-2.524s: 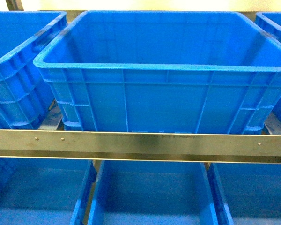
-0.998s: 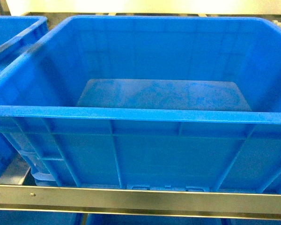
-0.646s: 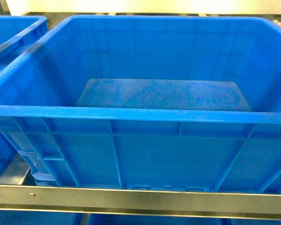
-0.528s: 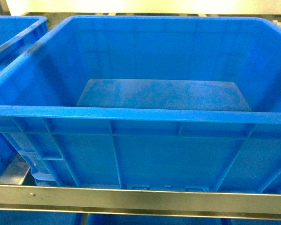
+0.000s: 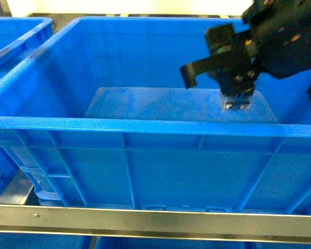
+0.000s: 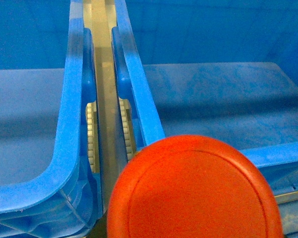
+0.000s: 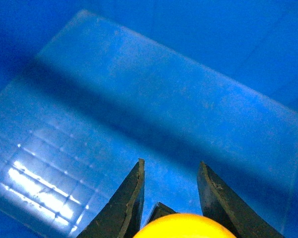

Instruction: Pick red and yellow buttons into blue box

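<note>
- Newly arrived at two o'clock, right pincer [image 5: 237,101] hangs inside the blue box [image 5: 145,127], gripping the yellow button [image 7: 181,226]
- Left pincer's state unreadable behind the red button [image 6: 193,191]

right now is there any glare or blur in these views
Right wrist view: bright glare patch on the blue box floor, lower left. Left wrist view: the red button is soft, filling the near frame. Head view: washed-out strip at top, right gripper slightly blurred.

A warehouse or stockroom: below my fingers [image 7: 216,198], rows of blue crates [image 5: 20,36] on metal-railed racking [image 5: 155,222].
</note>
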Robot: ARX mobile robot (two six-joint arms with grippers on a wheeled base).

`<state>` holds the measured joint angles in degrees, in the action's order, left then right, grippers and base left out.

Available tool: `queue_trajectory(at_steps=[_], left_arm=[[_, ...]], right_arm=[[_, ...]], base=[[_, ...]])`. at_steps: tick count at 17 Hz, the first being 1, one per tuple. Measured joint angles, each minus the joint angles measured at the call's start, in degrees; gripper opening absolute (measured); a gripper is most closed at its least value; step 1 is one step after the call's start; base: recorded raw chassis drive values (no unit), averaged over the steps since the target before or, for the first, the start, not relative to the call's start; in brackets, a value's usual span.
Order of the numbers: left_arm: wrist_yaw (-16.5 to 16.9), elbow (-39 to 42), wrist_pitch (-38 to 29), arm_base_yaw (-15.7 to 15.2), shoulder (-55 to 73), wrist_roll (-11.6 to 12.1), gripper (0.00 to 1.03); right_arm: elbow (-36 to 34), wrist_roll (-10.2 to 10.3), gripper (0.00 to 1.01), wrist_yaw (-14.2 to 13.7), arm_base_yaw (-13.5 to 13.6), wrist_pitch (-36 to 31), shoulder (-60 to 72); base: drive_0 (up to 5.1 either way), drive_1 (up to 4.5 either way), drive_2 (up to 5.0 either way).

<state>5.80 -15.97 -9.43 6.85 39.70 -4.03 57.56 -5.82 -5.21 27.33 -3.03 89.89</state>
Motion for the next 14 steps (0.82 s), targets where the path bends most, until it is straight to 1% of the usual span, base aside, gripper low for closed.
queue_trajectory(at_steps=[3, 4, 5, 6, 7, 8, 9, 10, 11, 12, 13, 14], left_arm=[[0.0, 0.0, 0.0, 0.0, 0.0, 0.0, 0.25], [0.0, 0.0, 0.0, 0.0, 0.0, 0.0, 0.25], [0.0, 0.0, 0.0, 0.0, 0.0, 0.0, 0.25], [0.0, 0.0, 0.0, 0.0, 0.0, 0.0, 0.25], [0.0, 0.0, 0.0, 0.0, 0.0, 0.0, 0.25], [0.0, 0.0, 0.0, 0.0, 0.0, 0.0, 0.25], [0.0, 0.0, 0.0, 0.0, 0.0, 0.0, 0.25], [0.0, 0.0, 0.0, 0.0, 0.0, 0.0, 0.25], [0.0, 0.0, 0.0, 0.0, 0.0, 0.0, 0.25], [0.0, 0.0, 0.0, 0.0, 0.0, 0.0, 0.25], [0.0, 0.0, 0.0, 0.0, 0.0, 0.0, 0.25], [0.0, 0.0, 0.0, 0.0, 0.0, 0.0, 0.25]], right_arm=[[7.5, -0.2, 0.30, -0.2, 0.3, 7.3, 10.9], [8.2, -0.2, 0.30, 0.1, -0.1, 7.0, 12.3], [8.3, -0.5, 0.30, -0.8, -0.4, 6.7, 12.9], [8.4, -0.4, 0.30, -0.2, -1.3, 7.6, 12.9], [8.5, -0.9, 0.37, -0.5, -1.6, 7.4, 12.9], [8.6, -1.2, 0.49, -0.1, -2.1, 7.5, 12.9], [8.5, -1.3, 0.66, 0.0, -2.5, 6.0, 12.9], [8.3, -1.1, 0.79, 0.0, -2.7, 4.9, 12.9], [7.5, -1.1, 0.90, 0.5, -3.0, 3.4, 12.6], [6.8, -0.9, 0.99, 0.7, -3.5, 2.5, 11.9], [5.5, -0.6, 0.99, 0.5, -4.3, 0.7, 10.4], [4.0, -1.1, 0.98, 1.1, -5.8, -0.7, 7.6]], base=[[0.0, 0.00, 0.0], [0.0, 0.00, 0.0], [0.0, 0.00, 0.0], [0.0, 0.00, 0.0], [0.0, 0.00, 0.0], [0.0, 0.00, 0.0], [0.0, 0.00, 0.0], [0.0, 0.00, 0.0], [0.0, 0.00, 0.0], [0.0, 0.00, 0.0], [0.0, 0.00, 0.0], [0.0, 0.00, 0.0]])
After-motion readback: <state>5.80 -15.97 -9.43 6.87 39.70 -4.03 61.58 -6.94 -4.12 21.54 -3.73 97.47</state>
